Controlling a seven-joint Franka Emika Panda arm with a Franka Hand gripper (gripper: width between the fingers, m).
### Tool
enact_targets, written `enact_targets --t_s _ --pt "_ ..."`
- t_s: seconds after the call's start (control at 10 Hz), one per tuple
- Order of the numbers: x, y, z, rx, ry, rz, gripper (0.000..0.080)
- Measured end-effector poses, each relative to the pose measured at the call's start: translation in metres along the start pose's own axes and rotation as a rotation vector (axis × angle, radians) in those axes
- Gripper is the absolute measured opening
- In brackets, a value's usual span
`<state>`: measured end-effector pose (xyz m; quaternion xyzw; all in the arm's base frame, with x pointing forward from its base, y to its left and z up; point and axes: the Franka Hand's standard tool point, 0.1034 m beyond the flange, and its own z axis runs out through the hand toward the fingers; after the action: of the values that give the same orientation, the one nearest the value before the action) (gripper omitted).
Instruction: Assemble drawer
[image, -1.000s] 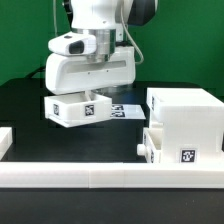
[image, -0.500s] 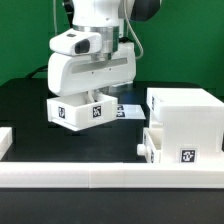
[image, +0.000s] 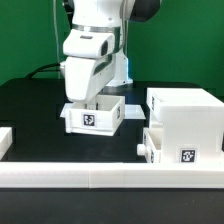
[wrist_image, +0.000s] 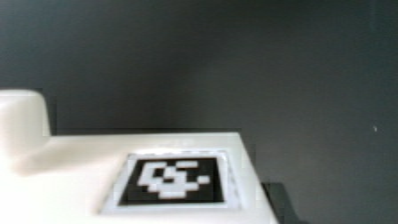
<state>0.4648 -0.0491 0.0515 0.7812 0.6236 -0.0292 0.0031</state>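
One small open-topped tray (image: 93, 116) sits directly beneath the claw (image: 90, 100), whose fingers reach down into or against its rear wall; the jaws are clamped on the wall. The tray's tagged face shows below the claw in the exterior view. In the wrist view the tray (wrist_image: 134, 165) fills the lower frame, tag (wrist_image: 173, 180) uppermost. Off to the exterior view's right of the claw stands the large boxy case (image: 185, 125), with a second tray (image: 152, 145) seated in its side. Nearer the camera than the claw runs the low border wall (image: 100, 180).
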Motion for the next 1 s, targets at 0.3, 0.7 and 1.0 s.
enact_targets --t_s 0.3,0.7,1.0 --pt "-0.003 -0.001 0.002 0.002 -0.009 -0.136 0.0043" --pt "0.007 0.017 -0.002 -0.021 -0.022 -0.176 0.0043" --pt "0.022 0.025 -0.004 -0.053 -0.039 -0.211 0.0043"
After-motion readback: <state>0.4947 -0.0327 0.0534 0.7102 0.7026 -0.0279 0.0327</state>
